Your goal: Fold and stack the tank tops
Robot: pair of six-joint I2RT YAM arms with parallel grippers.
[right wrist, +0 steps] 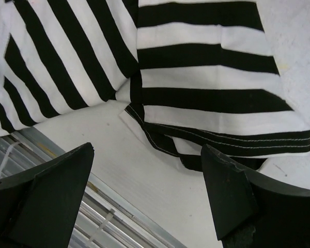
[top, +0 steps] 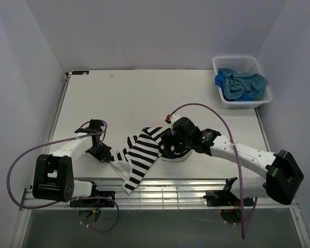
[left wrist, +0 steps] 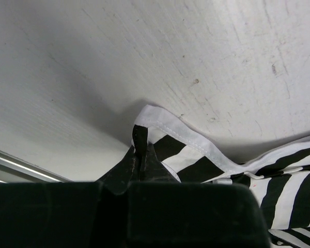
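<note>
Striped tank top: black-and-white, crumpled and partly doubled over, on surface near-centre, btwn both claws. Near corner lies over slatted rail at front edge.

Left claw: pinched tight on white-bound edge of striped top, thin bite only.

Right claw: spread wide, holding nothing, hovering over hem; cloth beneath it, no contact seen.

Teal-blue top and royal blue top: bunched together in basket, far right corner, well apart from striped one. Boundary btwn the two hard to tell.

Risks (est.):
- Left grip is only just inside binding, so a pull could slip it free.
- Only one claw is holding. If left pulls alone, cloth would prob. drag and bunch, not flatten.
- Overhanging corner could snag in rail slats or slide off front edge if drawn nearer.
- Layers overlap, so right claw closing here might take two plies.

Count: tank tops 3 (1 on surface, 2 in basket); basket 1; claws 2; rail 1.
</note>
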